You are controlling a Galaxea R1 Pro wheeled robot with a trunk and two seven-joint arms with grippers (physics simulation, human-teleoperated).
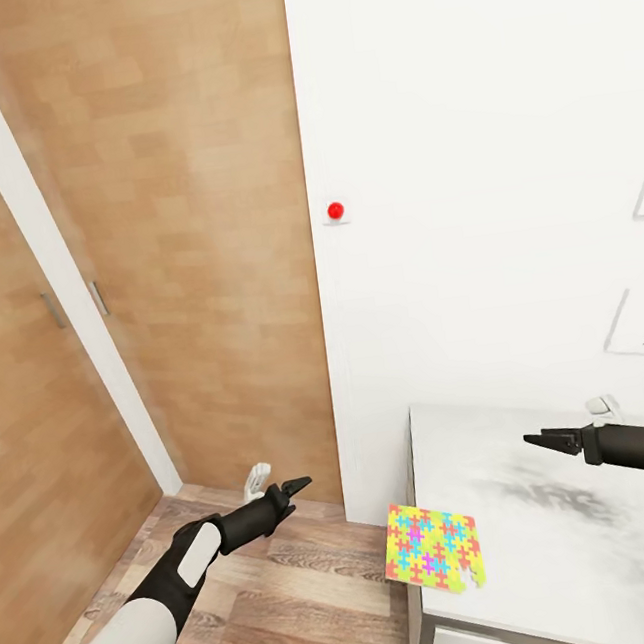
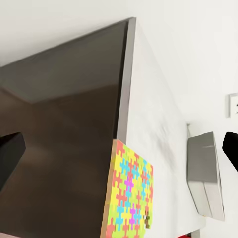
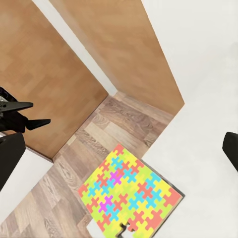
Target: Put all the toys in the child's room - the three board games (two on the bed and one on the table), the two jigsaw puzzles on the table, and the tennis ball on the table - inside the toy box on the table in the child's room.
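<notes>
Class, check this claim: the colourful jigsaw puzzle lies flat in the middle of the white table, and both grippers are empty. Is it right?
Not quite. The jigsaw puzzle sits at the corner of the table, overhanging its edge above the wooden floor, as the head view shows. The left gripper and right gripper are indeed empty.

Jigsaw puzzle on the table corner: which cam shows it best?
Right wrist view. The jigsaw puzzle appears large and face-on, with a notch of missing pieces at one edge and a corner past the white table edge. The head view shows it small and slanted, overhanging the corner. The left wrist view shows it foreshortened, nearly edge-on.
</notes>
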